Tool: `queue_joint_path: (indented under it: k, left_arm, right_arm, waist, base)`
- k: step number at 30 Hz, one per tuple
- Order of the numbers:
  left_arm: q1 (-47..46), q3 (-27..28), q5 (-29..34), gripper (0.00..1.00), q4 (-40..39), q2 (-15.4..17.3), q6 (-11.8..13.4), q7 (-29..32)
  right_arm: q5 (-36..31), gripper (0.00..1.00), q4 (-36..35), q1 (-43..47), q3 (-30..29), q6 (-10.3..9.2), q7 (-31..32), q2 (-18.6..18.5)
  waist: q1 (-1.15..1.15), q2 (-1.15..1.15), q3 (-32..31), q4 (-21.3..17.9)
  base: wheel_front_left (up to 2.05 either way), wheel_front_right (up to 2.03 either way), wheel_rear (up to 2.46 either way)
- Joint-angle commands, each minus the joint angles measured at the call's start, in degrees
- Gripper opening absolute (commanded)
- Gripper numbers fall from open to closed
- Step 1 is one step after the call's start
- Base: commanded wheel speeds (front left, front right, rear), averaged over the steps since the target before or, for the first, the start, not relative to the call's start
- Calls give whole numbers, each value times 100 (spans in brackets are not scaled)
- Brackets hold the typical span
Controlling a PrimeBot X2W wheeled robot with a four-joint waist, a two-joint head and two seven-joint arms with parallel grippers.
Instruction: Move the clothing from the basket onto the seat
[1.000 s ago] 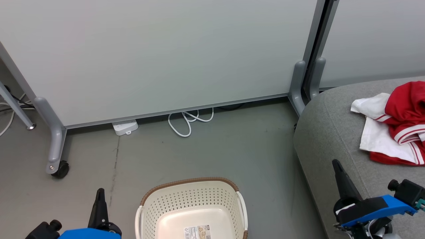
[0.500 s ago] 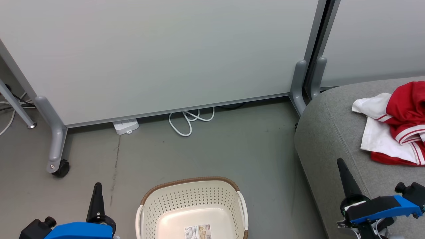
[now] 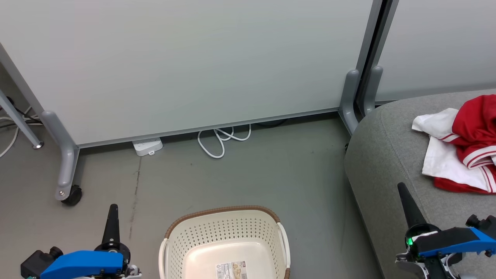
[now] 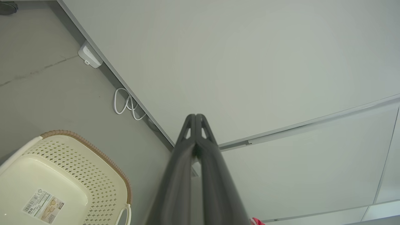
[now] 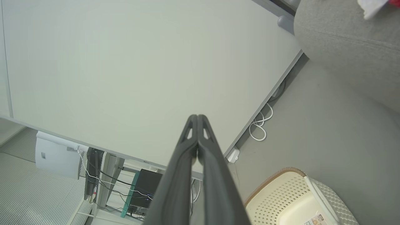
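Head view, left to right. Over the past second my left gripper (image 3: 112,209) is creeping up and leftward in the frame, and my right gripper (image 3: 401,186) is drifting rightward; the other things are keeping their places.

The left gripper is pointing up over the floor (image 3: 271,174), its fingers pressed together and gripping nothing; in the left wrist view I am seeing the two tips touching. Beyond it, a power strip (image 3: 147,146) and a looped white cable (image 3: 217,144) are lying at the foot of the partition (image 3: 193,69).

The basket (image 3: 217,212) is sitting on the floor at bottom centre, just right of the left gripper, with its pale bottom and a label (image 3: 231,270) showing.

The seat (image 3: 383,155) is occupying the right side, with a strip of floor between it and the basket. The right gripper is hovering above the seat's near left edge, fingers clamped together on nothing, tips meeting in the right wrist view.

The clothing (image 3: 471,128) is lying crumpled on the seat at far right, red over white, apart from the right gripper and cut by the frame edge.
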Motion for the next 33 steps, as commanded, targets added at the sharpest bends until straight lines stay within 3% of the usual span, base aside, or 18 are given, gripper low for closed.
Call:
queue_joint_path:
  k: [1,33]
  left_arm:
    - [-136,55,-148,0,-59,36,-7,51]
    - [-405,206,-1531,0,-56,22,-10,464]
  right_arm:
    - [177,0,-43,-137,-35,1,26,13]
    - [1689,0,-17,-161,-236,2,260,59]
  waist:
    - [0,0,2,2]
    - [0,0,36,44]
  base:
    - [0,0,0]
    - [0,0,0]
